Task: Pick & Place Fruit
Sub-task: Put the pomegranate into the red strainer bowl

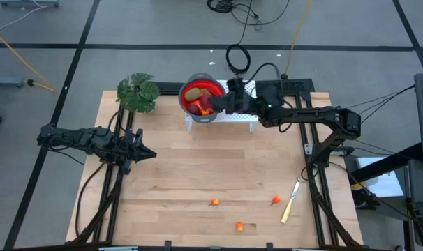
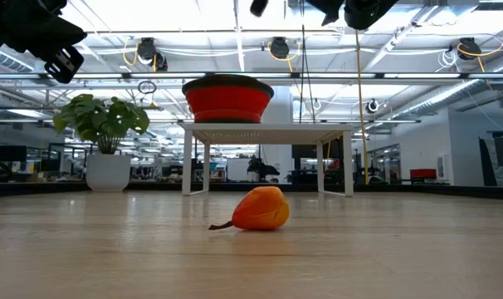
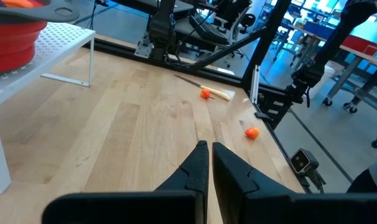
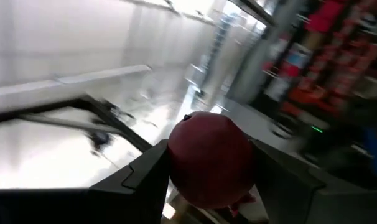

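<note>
A red bowl [image 1: 201, 97] with several fruit pieces in it stands on a white rack [image 1: 239, 117] at the table's far middle. My right gripper [image 1: 225, 101] reaches in from the right, beside the bowl's right rim, shut on a dark red round fruit [image 4: 210, 158]. Three small orange fruit bits [image 1: 213, 203] [image 1: 276, 201] [image 1: 239, 226] lie on the near part of the table; one [image 2: 260, 208] shows close in the low view. My left gripper [image 3: 209, 155] is shut with nothing in it, raised over the table's left side [image 1: 145, 152]. My right gripper pinches the dark red round fruit by two opposite sides [image 4: 176, 155] between its two fingers [image 4: 142, 177]. The arm comes from the table's right. The fruit is lifted clear, filling the gap between the fingers.
A pale-handled knife [image 1: 290, 201] lies near the table's right edge beside the orange bits. A leafy green plant [image 1: 138, 92] stands at the far left corner. Bare wood lies between the rack and the near bits.
</note>
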